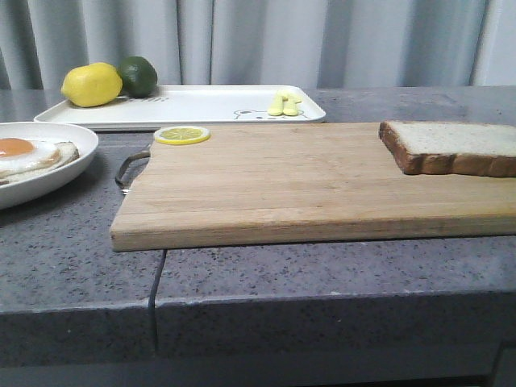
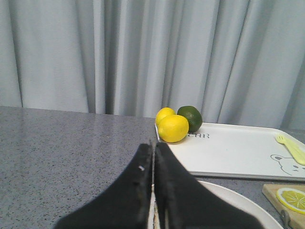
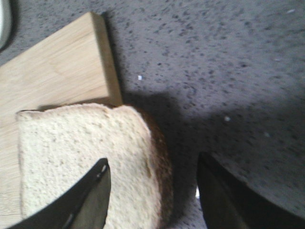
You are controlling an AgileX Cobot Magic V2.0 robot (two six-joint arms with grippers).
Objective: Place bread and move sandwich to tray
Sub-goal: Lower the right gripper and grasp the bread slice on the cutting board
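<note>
The bread (image 1: 451,147) lies flat at the right end of the wooden cutting board (image 1: 282,181). In the right wrist view my right gripper (image 3: 152,164) is open just above the bread (image 3: 81,157), one finger over the slice, the other beyond its crust edge over the counter. The fried egg (image 1: 20,153) lies in the round white bowl (image 1: 68,165) at the left, on another slice. My left gripper (image 2: 153,145) is shut and empty above the bowl's rim (image 2: 238,200). The white tray (image 1: 210,105) stands behind the board. Neither gripper shows in the front view.
A lemon (image 1: 91,85) and an avocado (image 1: 139,75) sit on the tray's left end, a small yellow fork (image 1: 282,103) at its right. A lemon slice (image 1: 181,135) lies on the board's far left corner. The board has a metal handle (image 1: 129,169). The counter's front edge is close.
</note>
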